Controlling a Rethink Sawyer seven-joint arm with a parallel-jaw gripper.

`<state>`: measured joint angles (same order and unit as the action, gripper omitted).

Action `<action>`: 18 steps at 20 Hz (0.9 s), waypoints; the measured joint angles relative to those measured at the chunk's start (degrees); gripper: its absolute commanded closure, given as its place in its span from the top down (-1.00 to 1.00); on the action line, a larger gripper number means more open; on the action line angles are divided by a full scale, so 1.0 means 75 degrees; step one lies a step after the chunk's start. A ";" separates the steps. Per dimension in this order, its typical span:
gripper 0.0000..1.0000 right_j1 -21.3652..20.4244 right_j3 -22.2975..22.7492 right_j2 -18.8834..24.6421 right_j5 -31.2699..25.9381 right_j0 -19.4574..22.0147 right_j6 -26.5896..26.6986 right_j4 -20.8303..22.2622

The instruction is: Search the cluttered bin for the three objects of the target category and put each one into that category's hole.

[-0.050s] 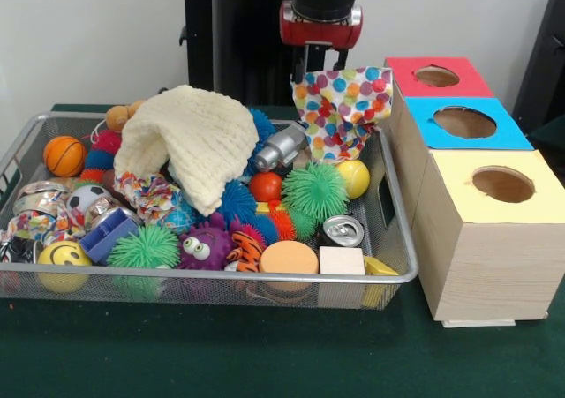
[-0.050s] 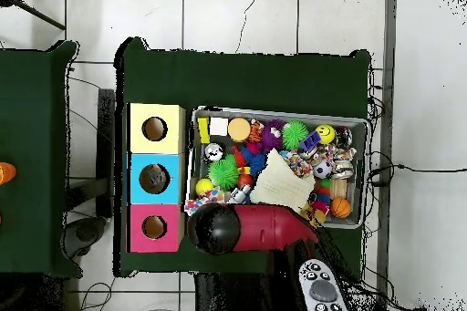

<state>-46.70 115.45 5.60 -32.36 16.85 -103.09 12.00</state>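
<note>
**A:** Jaws first: what have they got?

**B:** Gripper (image 1: pixel 322 65) is open at the top edge of a white fabric pouch with multicoloured polka dots (image 1: pixel 342 107). The pouch rests on the toys below. Fingers are mostly visible above the fabric.

**A:** Now the rest, biggest down.

**B:** Dark green cloth-covered table (image 1: pixel 265 354) carries everything. On it sits a silver wire-mesh bin (image 1: pixel 402 239), heaped with toys. Just beside the bin stands a row of three pale wooden boxes, each with a round hole in a coloured top: yellow-topped box (image 1: pixel 494 239) nearest the camera, blue-topped box (image 1: pixel 468 120) in the middle, pink-topped box (image 1: pixel 437 76) farthest.

**A:** Where is the pouch in relation to those?

**B:** Over the bin's far corner, on the box side, close to the pink-topped box. In the overhead view the red arm (image 2: pixel 264 227) covers most of it; only a dotted edge shows.

**A:** Contents?

**B:** Cream knitted cloth (image 1: pixel 199 138) is draped over the middle of the pile. A green spiky rubber ball (image 1: pixel 315 191) lies below the pouch, touching a plain yellow ball (image 1: pixel 355 177). Purple fuzzy creature with googly eyes (image 1: pixel 205 248) lies near the front rim, and a flat orange disc (image 1: pixel 289 259) rests against that rim. Orange mini basketball (image 1: pixel 64 155) sits at the far end from the boxes. Small silver can (image 1: pixel 342 230) lies lowest, by a pale wooden cube (image 1: pixel 342 261).
</note>
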 measured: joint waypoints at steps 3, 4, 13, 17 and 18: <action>1.00 -0.0133 0.0003 -0.0088 -0.0002 -0.0027 0.0000 -0.0113; 1.00 -0.0173 0.0003 -0.0132 -0.0001 -0.0027 0.0000 -0.0181; 1.00 -0.0070 -0.0001 -0.0245 0.0000 -0.0033 0.0000 -0.0326; 1.00 0.0070 -0.0018 -0.0241 0.0000 -0.0034 0.0000 -0.0325; 1.00 0.0110 -0.0026 -0.0240 0.0000 -0.0033 0.0000 -0.0325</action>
<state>-45.88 115.25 3.80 -32.36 16.61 -103.09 9.56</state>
